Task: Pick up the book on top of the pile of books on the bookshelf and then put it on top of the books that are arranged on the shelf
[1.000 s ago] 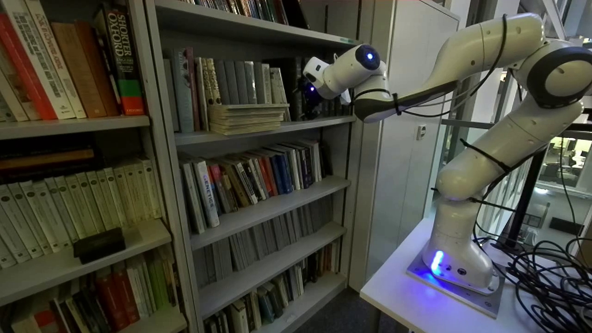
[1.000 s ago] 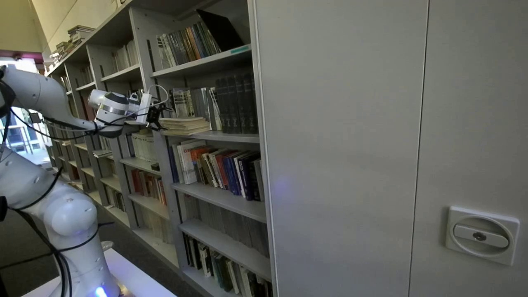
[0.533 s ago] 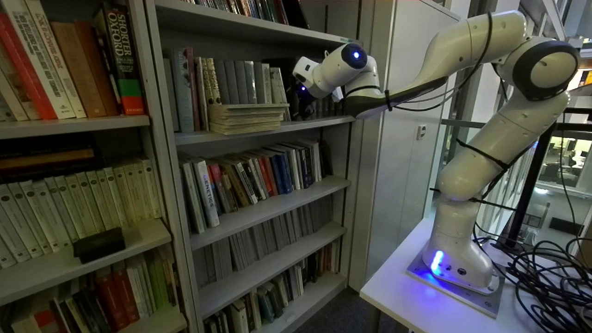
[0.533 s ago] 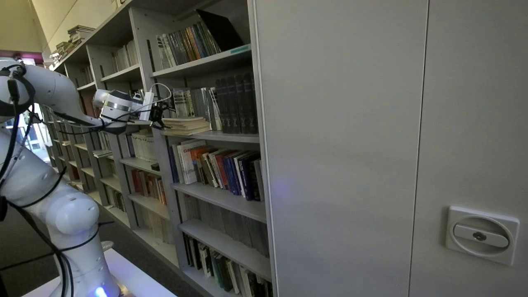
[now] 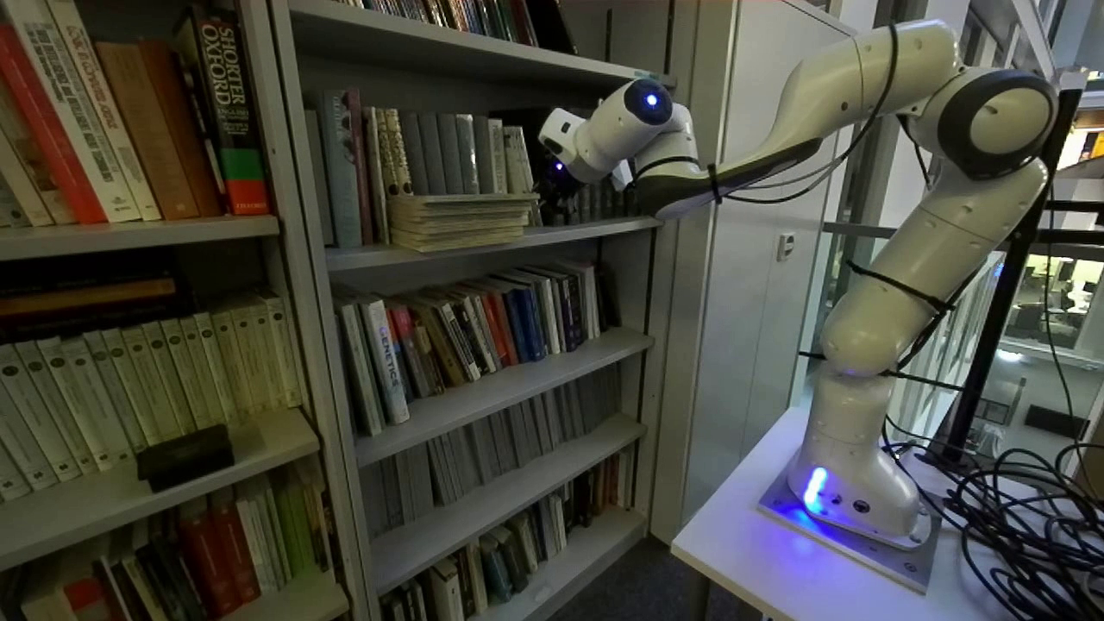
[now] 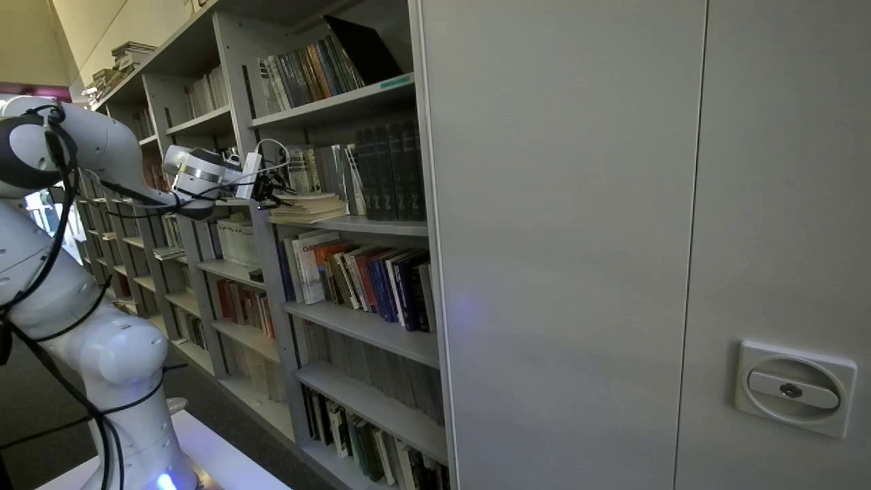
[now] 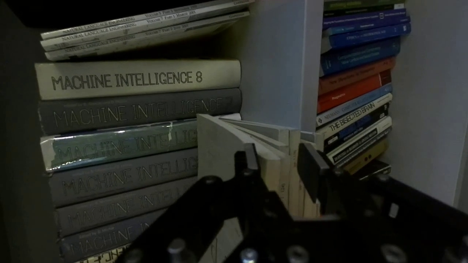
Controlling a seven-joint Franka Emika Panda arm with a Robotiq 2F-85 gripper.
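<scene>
In both exterior views the pile of books [image 5: 461, 226] lies flat on a board of the grey bookshelf [image 5: 371, 257]. Its top book [image 5: 461, 198] is pale beige. Behind the pile stand the books that are arranged [image 5: 444, 151], upright with grey and white spines. My gripper [image 6: 280, 196] is at the pile's spine side, level with its upper part. The wrist view is turned sideways; there the gripper [image 7: 280, 160] is partly open. One finger [image 7: 252, 157] is beside the top book's cover [image 7: 219, 142], the other before lower spines. Contact cannot be made out.
Dark tall volumes [image 6: 388, 170] stand beside the arranged row. A shelf board [image 5: 483, 43] runs above, and colourful books [image 5: 483, 319] fill the level below. Loose cables [image 5: 793, 194] hang along the arm. A cabinet door [image 6: 565, 238] adjoins the bookshelf.
The arm has advanced toward the bookshelf, bringing the gripper nearer to the pile and slightly down. Its fingers have drawn closer together. The books have not visibly moved.
</scene>
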